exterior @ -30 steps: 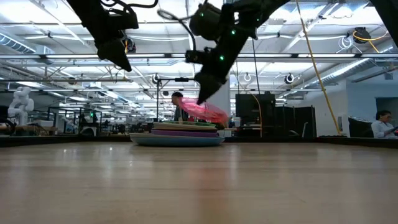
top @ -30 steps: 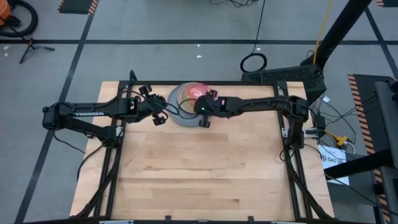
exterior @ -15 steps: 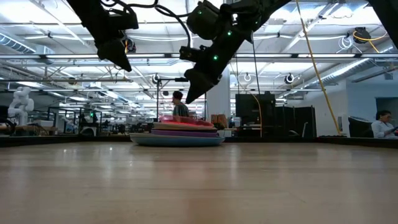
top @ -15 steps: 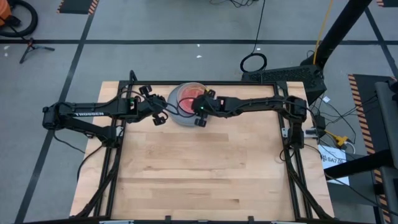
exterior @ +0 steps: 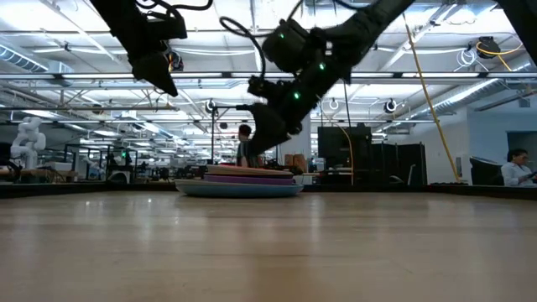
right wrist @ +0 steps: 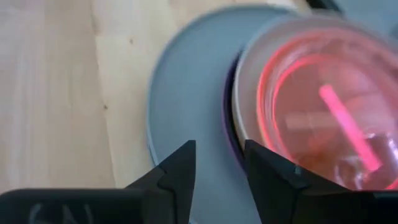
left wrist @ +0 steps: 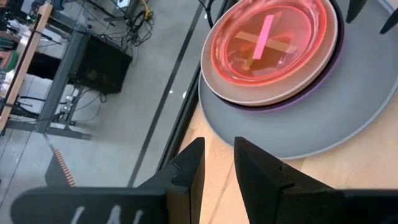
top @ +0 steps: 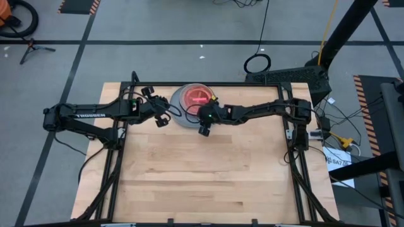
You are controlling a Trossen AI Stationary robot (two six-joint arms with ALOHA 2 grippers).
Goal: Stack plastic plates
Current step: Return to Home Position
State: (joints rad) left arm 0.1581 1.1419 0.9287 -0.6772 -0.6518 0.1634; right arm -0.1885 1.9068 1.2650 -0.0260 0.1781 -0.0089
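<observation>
Pink plate [top: 197, 96] tops the stack [top: 179, 117] at the table's [top: 202, 176] far centre, just far-left of the released, empty right pincer [top: 202, 130]; the left pincer [top: 162, 120], parted and empty, waits left.

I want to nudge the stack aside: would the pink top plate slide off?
Probably not: the pink plate sits inside the tan plate's rim. It looks thin and translucent, so likely light. The wide grey plate should slide flat, not tip.
</observation>
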